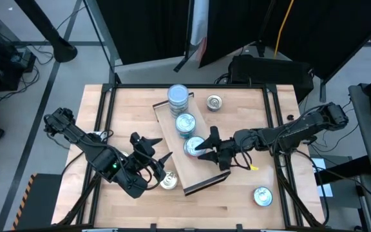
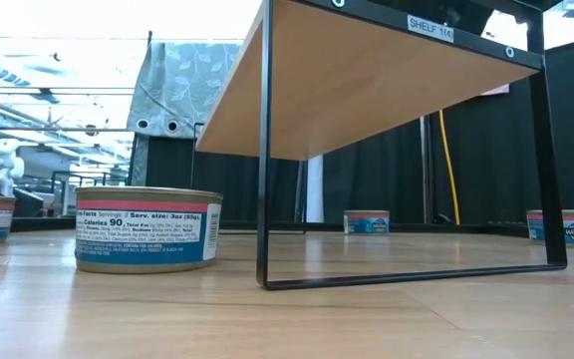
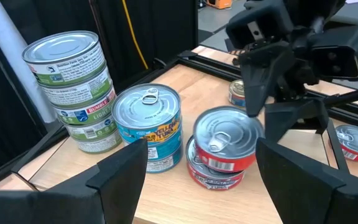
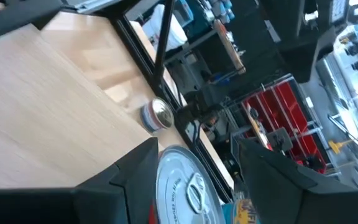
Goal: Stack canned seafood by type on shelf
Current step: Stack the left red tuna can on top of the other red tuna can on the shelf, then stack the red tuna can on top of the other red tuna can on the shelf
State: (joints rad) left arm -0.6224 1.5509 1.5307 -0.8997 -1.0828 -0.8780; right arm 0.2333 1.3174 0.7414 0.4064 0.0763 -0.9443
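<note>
The shelf is a light-wood board on thin dark legs, lying slantwise mid-table. Three tin stacks stand on it: green-labelled tins at the far end, blue tins in the middle, red-labelled tins nearest. My right gripper is open and reaches in from the table's right, a finger on each side of the top red tin. My left gripper is open, hovering beside the shelf's left edge and facing the stacks. My right gripper comes in level from the table's right, its fingers beside the silver pull-tab tin that tops the red stack. That tin is tilted and off-centre over the tin below. Whether the fingers touch it I cannot tell.
Loose tins sit on the table: one by my left gripper, one near the far edge, one at the near right. A dark frame rims the table. Bare shelf board lies at its near end.
</note>
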